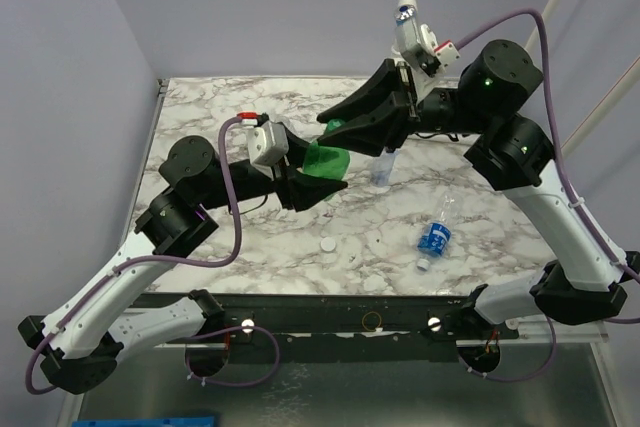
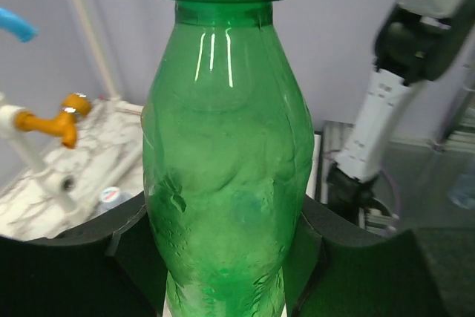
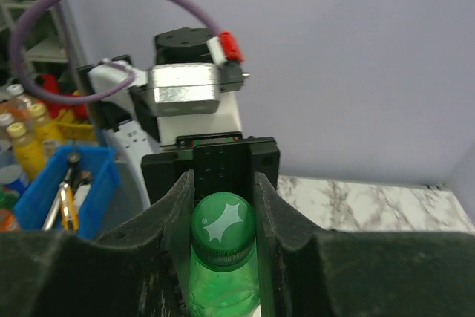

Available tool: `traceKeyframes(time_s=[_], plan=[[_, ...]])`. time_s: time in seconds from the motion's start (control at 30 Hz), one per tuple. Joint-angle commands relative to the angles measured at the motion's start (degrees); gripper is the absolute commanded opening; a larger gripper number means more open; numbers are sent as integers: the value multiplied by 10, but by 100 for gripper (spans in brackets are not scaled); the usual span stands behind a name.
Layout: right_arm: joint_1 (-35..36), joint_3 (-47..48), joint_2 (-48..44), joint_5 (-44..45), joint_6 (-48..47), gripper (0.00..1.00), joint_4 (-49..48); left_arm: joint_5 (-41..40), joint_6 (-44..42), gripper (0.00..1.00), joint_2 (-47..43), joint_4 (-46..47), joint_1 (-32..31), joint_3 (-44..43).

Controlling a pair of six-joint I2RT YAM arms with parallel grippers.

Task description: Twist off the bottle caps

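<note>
The green bottle (image 1: 327, 161) is held up above the table. My left gripper (image 1: 312, 185) is shut on its lower body; in the left wrist view the bottle (image 2: 226, 146) fills the space between the two fingers (image 2: 119, 246). My right gripper (image 1: 338, 127) is shut on the green cap (image 3: 223, 229), which sits on the bottle's neck between the fingers (image 3: 174, 213). A small clear bottle with a blue label (image 1: 435, 236) lies on the table at the right. Another small clear bottle (image 1: 384, 169) stands under the right arm. A loose white cap (image 1: 327, 245) lies near the front.
The marble table (image 1: 220, 112) is walled at the back and left. A white pipe with a blue valve (image 1: 404, 13) and an orange valve (image 2: 63, 116) stands at the back. A blue bin (image 3: 67, 183) with tools lies off the table.
</note>
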State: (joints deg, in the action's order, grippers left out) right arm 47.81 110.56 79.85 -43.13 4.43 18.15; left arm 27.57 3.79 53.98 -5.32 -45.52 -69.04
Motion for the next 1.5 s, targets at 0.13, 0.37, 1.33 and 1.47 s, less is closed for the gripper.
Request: traceKeyframes(time_s=[0.13,0.37,1.33,1.47], plan=[[6,-34,-9,-203,3,0,23,195,60,0,12,-36,3,-19],[5,-27,-17,21,8,90,37,35,-26,0,11,-40,3,-11],[5,45,61,393,100,38,100,-294,-109,0,31,36,3,39],[3,43,62,377,99,13,97,-291,-105,0,33,35,3,39]])
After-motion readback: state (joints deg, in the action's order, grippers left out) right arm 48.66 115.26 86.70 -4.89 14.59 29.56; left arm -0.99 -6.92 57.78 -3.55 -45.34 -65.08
